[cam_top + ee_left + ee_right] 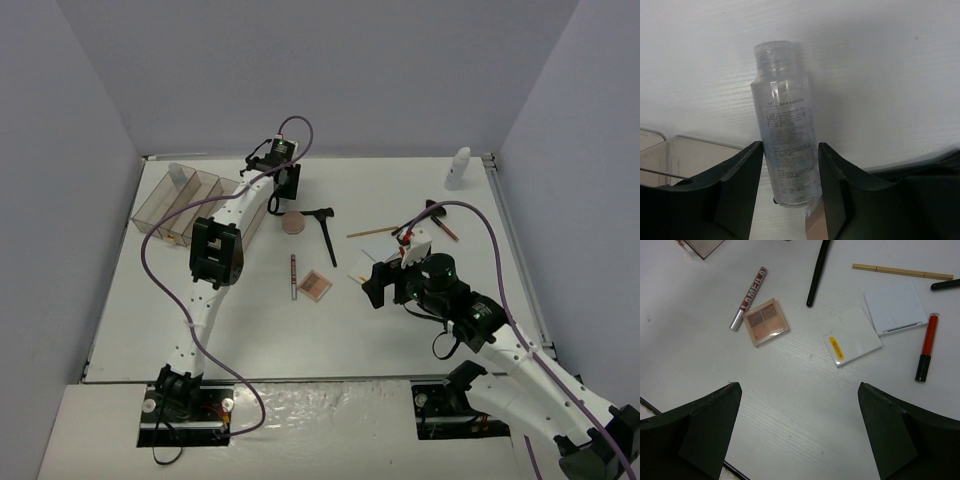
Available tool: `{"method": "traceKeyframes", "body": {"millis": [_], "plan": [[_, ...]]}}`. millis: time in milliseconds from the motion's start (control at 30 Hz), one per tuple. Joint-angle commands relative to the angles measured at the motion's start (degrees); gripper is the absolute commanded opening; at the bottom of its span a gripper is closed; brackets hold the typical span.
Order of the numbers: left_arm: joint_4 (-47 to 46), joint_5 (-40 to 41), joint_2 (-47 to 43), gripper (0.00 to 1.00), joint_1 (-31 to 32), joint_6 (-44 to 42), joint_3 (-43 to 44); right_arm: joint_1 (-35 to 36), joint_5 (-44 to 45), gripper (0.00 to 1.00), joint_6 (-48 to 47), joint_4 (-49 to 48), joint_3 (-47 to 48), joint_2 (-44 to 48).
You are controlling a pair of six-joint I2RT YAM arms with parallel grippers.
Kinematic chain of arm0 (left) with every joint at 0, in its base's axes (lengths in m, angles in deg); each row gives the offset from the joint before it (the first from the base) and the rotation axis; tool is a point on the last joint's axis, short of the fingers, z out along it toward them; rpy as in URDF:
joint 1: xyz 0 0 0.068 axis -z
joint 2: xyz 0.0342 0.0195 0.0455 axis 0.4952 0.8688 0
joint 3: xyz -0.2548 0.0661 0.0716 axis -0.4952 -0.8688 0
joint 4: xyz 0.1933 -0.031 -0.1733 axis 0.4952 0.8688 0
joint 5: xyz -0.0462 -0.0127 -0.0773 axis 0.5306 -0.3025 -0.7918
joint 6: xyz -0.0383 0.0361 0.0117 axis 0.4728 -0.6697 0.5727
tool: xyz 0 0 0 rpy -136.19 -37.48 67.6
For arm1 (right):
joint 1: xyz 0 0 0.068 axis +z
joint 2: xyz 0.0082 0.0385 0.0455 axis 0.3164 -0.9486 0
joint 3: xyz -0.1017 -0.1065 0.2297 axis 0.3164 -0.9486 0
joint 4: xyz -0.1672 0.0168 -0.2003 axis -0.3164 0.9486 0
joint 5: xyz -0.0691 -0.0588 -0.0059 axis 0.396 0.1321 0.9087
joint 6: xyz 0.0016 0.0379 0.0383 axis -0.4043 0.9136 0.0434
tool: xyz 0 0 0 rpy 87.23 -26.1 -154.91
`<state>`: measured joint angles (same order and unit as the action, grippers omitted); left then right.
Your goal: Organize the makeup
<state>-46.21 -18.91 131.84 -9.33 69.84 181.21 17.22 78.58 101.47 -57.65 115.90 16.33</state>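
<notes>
While the left arm (215, 255) is stretched across the counter (330, 340) toward its far middle, the left hand (790, 149) is clamped on a clear bottle (784, 100), one dark finger pressed against each side of the lower body. The right hand (800, 437) hangs over the counter's right half, fingers spread wide with nothing between them.

Near the left hand lie a round pink compact (292, 222) and a black brush (325, 225); the clear organizer tray (175, 205) sits farther left. Left of the right hand lie a square palette (766, 321), with a silver tube (748, 298) just beside it. Further along are a white pad (850, 336) with a yellow label, a second white pad (895, 306), a red pencil (927, 346) and a tan pencil (902, 271).

The bottle is transparent, clear-capped and finely printed, its cap pointing away from the hand.
</notes>
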Motion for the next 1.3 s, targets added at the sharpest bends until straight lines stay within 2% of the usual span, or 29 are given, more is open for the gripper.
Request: {"method": "traceKeyframes", "body": {"millis": [0, 133, 300, 433, 500, 700, 967, 1100, 1267], "plan": [[-3.1, -1.44, -1.96, 0.38, 0.13, 1.39, 0.95, -0.06, -0.27, 1.0, 0.66, -3.36, 0.18, 0.0], [-4.0, -2.66, -2.44, 0.18, 0.13, 1.49, 0.29, -0.05, -0.34, 1.0, 0.67, -3.36, 0.25, 0.16], [-6.88, -4.43, -4.05, 0.0, -0.05, 2.2, -2.47, -0.06, -0.45, 1.0, 0.68, -3.28, 0.35, 0.72], [-4.89, -5.1, -4.18, 0.0, -0.05, 1.99, -2.38, -0.06, -0.61, 1.0, 0.76, -3.19, 0.29, 1.32], [-3.83, -5.21, -4.71, 0.01, 0.03, 1.76, -2.73, -0.06, -0.61, 1.0, 0.76, -3.19, 0.18, 1.49], [-1.14, -3.91, -5.46, 0.22, 0.22, 1.82, -4.19, -0.06, -0.79, 1.0, 0.76, -3.19, 0.17, 1.33], [-1.92, -1.97, -5.04, 0.28, 0.22, 1.22, -4.81, -0.06, -0.87, 1.0, 1.19, -3.19, -0.44, 1.95], [-2.32, -1.97, -4.21, 0.4, 0.21, 1.31, -3.27, -0.06, -0.79, 1.0, 1.02, -3.19, -0.18, 1.49], [-2.88, -0.48, -3.1, 0.46, 0.3, 1.35, -2.73, -0.03, -0.84, 1.0, 1.02, -3.19, -0.18, 1.15]]}}
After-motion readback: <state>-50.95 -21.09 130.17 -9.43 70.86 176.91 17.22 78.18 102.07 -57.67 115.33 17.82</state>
